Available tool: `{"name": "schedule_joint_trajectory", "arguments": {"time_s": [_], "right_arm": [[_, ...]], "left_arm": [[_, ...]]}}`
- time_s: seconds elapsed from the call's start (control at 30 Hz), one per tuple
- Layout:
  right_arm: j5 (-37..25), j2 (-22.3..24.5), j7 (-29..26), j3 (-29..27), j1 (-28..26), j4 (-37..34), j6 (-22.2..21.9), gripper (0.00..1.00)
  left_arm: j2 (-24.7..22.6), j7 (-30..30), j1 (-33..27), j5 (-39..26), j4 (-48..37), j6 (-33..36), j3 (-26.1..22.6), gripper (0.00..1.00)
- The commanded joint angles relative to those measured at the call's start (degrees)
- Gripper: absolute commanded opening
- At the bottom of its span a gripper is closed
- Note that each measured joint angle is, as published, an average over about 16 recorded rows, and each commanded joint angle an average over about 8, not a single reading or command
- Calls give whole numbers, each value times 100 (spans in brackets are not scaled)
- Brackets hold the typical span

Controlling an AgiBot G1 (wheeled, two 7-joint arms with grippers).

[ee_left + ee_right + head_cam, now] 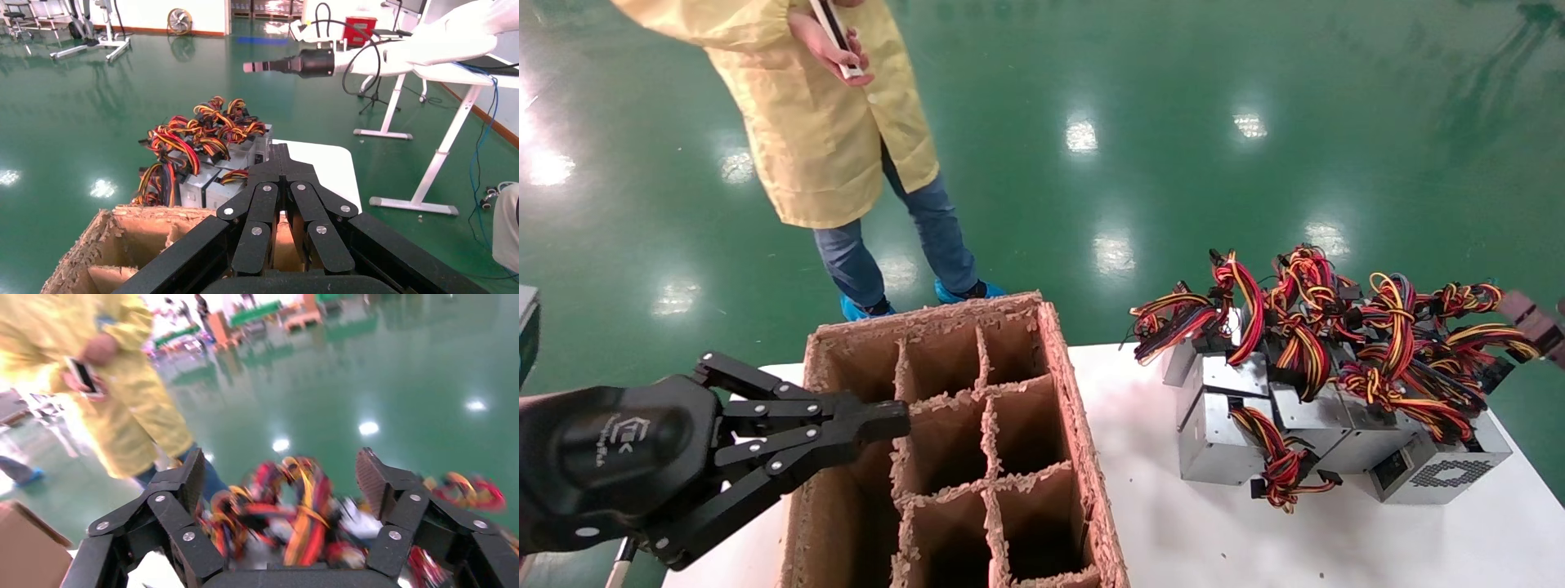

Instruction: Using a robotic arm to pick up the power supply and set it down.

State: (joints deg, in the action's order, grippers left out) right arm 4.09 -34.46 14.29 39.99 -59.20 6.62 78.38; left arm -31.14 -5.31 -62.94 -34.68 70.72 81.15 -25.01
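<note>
Several silver-grey power supplies [1222,445] with red, yellow and black wire bundles are piled on the right part of the white table [1173,523]. The pile also shows in the left wrist view [211,180]. The white robotic arm [428,49] is my right one. Its gripper [280,474] is open and hovers beside the pile, holding nothing. In the head view only its fingertip [1536,325] shows, at the right edge beside the pile. My left gripper [896,418] is shut and empty over the near left edge of the cardboard box.
A brown cardboard divider box [952,441] with frayed walls and open cells stands on the left half of the table. A person in a yellow coat [821,122] stands on the green floor just behind the box, holding a phone.
</note>
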Motion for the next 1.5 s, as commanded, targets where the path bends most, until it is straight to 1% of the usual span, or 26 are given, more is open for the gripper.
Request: {"name": "schedule_joint_trajectory", "arguments": {"time_s": [0.03,0.13,0.27,0.3,0.53,0.57,1.5], "right_arm": [[44,5,25,-33,-30,45,100,100],[84,-17,55,-68,-42,109,242,100],[-30,-27,-8,-138,-57,310,322,100],[-87,-26,-38,-164,-61,389,330,100],[-616,-21,-331,-428,-83,1124,371,100],[-696,-22,-375,-467,-86,1235,378,100],[-2901,-41,-1579,-1558,-171,4323,578,100]], "left_arm": [[0,0,0,0,0,0,0,0],[0,0,0,0,0,0,0,0],[0,0,0,0,0,0,0,0],[0,0,0,0,0,0,0,7],[0,0,0,0,0,0,0,94],[0,0,0,0,0,0,0,100],[0,0,0,0,0,0,0,100]]}}
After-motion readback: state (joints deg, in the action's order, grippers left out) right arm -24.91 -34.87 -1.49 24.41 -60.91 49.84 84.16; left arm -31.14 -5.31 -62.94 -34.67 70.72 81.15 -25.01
